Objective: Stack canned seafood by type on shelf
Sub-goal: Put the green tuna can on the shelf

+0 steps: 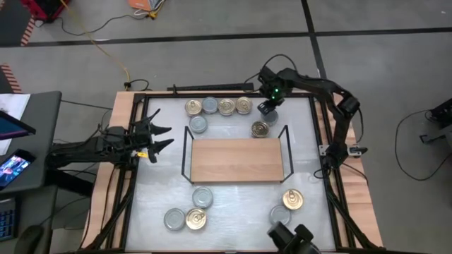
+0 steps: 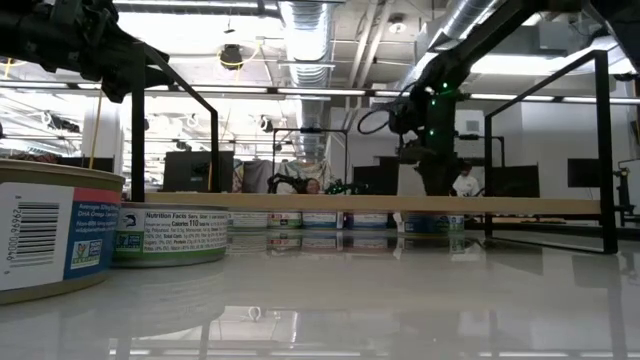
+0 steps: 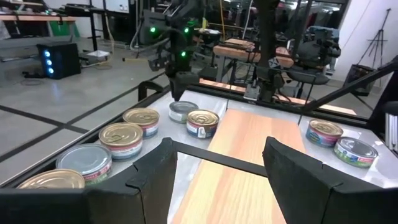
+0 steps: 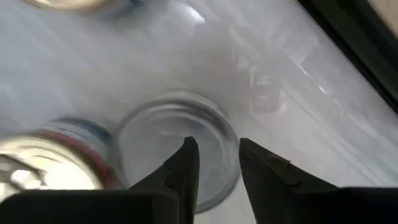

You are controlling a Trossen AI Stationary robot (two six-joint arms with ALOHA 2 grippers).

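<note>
The shelf [image 1: 236, 161] is a bare wooden board with black wire ends, in the middle of the table. A silver-lidded tin [image 4: 168, 134] stands on the table just past the shelf's far right corner, next to a gold-lidded tin [image 1: 260, 129]. My right gripper [image 4: 217, 152] points down over the silver tin, slightly open, with nothing between its fingers. In the left wrist view my right gripper [image 3: 179, 93] hangs just above that tin [image 3: 183, 111]. My left gripper [image 1: 159, 137] waits open and level at the table's left side, facing the shelf.
Several tins [image 1: 217, 106] stand in a row along the far edge, and a silver one [image 1: 198, 125] stands by the shelf's far left corner. Three tins [image 1: 189, 214] sit near left and two [image 1: 288, 206] near right. The shelf's right wire end rises beside my right gripper.
</note>
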